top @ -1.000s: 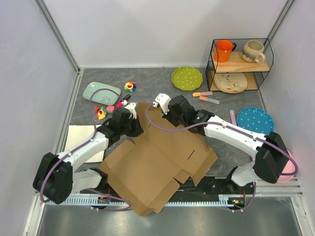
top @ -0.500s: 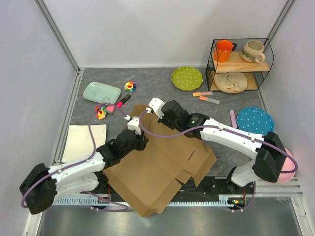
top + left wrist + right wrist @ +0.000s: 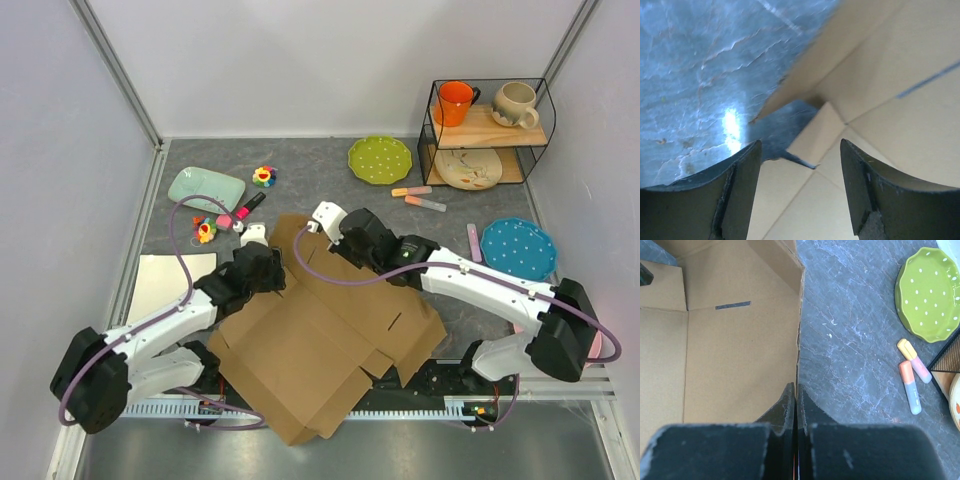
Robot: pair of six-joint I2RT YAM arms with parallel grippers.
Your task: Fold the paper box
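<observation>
1. Spread wide, my left gripper (image 3: 800, 195) held nothing. Its two fingers (image 3: 742, 190) stood well apart above the paper box (image 3: 900, 100), over a notch where the grey table (image 3: 700, 75) showed beside a flap. Whether they touched the cardboard I could not tell.
2. My right gripper (image 3: 796, 390) was pressed shut. The edge of an upright flap ran straight into the seam between its fingers, so it pinched the box's far wall.
3. One paper box (image 3: 320, 340) lay in front of me, mostly flat and open. Its near corner reached past the table's near edge, and its far end lay between my two wrists.
4. One white board (image 3: 165, 285) lay flat just left of the box, with my left arm crossing its corner.
5. One blue dotted plate (image 3: 518, 247) sat to the right, with one pink marker (image 3: 472, 238) just beside it.
6. Farther left were two small colourful toys (image 3: 206, 232), well apart from each other, and one pale green tray (image 3: 206, 187).
7. Two highlighters (image 3: 912, 375) lay side by side, and beyond them sat one green dotted plate (image 3: 927, 295).
8. Farthest stood one wire rack (image 3: 487, 135). Two mugs stood on its top shelf, one orange (image 3: 455, 102) and one cream (image 3: 515, 103), and one patterned plate (image 3: 468, 168) lay on the lower shelf.
</observation>
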